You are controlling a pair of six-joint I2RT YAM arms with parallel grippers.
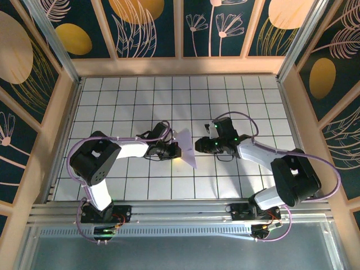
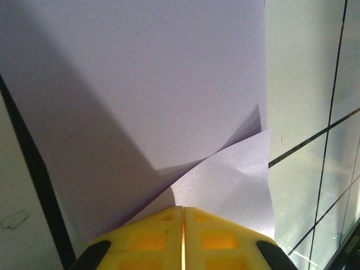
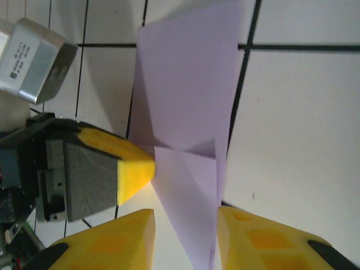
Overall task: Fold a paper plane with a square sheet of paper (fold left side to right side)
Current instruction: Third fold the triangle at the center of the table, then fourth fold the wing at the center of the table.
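The sheet of paper (image 1: 187, 148) is pale lavender and folded into a narrow pointed shape at the middle of the tiled table. My left gripper (image 1: 176, 151) meets its left edge. In the left wrist view the yellow jaws (image 2: 183, 209) are shut to a thin slit on the paper (image 2: 169, 84), with one flap lifted above the other. My right gripper (image 1: 198, 145) is open on the paper's right side. In the right wrist view it (image 3: 183, 228) straddles the pointed end of the paper (image 3: 185, 84), and the left gripper's fingertip (image 3: 135, 169) touches the paper's edge.
The white grid table (image 1: 135, 95) is ringed by wooden walls (image 1: 62, 112) on three sides. A metal rail (image 1: 180, 211) with both arm bases runs along the near edge. The left arm's silver camera box (image 3: 34, 59) sits well away from my right fingers.
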